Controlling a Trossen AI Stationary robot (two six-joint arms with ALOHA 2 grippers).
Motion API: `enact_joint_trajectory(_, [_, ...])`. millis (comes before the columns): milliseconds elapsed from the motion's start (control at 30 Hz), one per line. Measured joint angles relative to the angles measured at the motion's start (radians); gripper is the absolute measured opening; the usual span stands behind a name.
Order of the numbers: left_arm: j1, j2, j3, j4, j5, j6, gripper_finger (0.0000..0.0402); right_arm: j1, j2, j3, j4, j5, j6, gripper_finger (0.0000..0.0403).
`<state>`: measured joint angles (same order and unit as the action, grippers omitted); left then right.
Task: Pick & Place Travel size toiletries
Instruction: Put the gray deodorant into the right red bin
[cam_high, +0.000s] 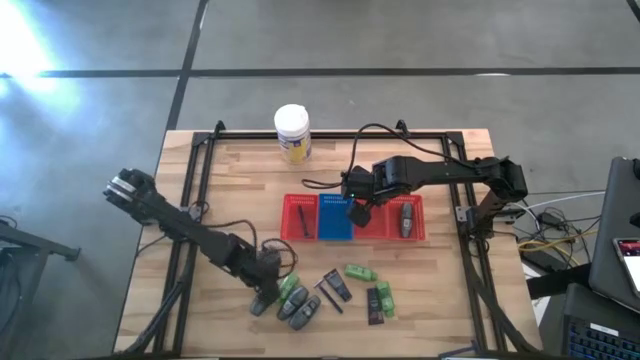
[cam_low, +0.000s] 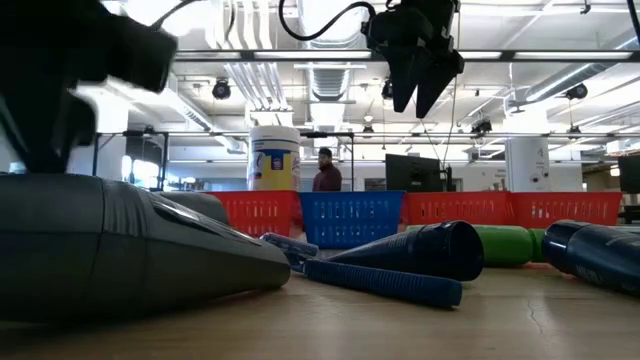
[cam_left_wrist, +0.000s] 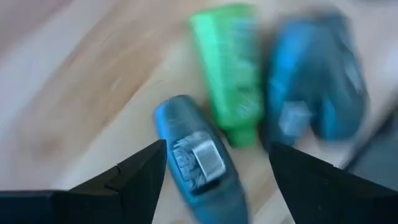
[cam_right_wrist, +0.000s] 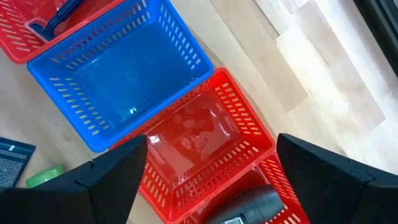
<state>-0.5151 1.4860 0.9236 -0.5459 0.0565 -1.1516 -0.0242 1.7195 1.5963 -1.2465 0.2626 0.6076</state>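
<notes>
grey bottle (cam_left_wrist: 198, 163) | between open left end effector (cam_left_wrist: 214, 180) fingers, ungrasped

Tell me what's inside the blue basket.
The blue basket shows only its bare mesh floor. The right gripper, open, hovers over the baskets; in the high view, part of the blue basket is covered by it.

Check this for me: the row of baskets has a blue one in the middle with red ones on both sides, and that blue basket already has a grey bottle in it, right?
Not quite. The blue basket is empty, as the right wrist view shows. The grey bottle lies in the red basket at the row's right end, seen in the high view. The rest holds: blue sits in the middle with red baskets on both sides.
</notes>
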Motion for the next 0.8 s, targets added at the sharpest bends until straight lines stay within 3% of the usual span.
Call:
enact_joint_trajectory(200, [-0.012, -0.036, 0.044, -0.030, 0.040, 0.932, 0.0286, 0.000, 0.000, 0.000, 0.000, 0.000, -0.002, 0.0342])
enact_joint_trajectory(400, [-0.010, 0.045, 0.089, -0.176, 0.039, 1.495, 0.0286, 0.000, 0.000, -0.002, -0.003, -0.005, 0.032, 0.0327])
enact_joint_trajectory(567, [-0.013, 0.083, 0.086, -0.222, 0.035, 1.834, 0.0286, 0.000, 0.000, -0.002, -0.006, -0.009, 0.086, 0.0323])
enact_joint_trajectory(800, [-0.005, 0.084, 0.086, -0.116, 0.038, 1.946, 0.0286, 0.000, 0.000, -0.002, -0.005, -0.010, 0.100, 0.0338])
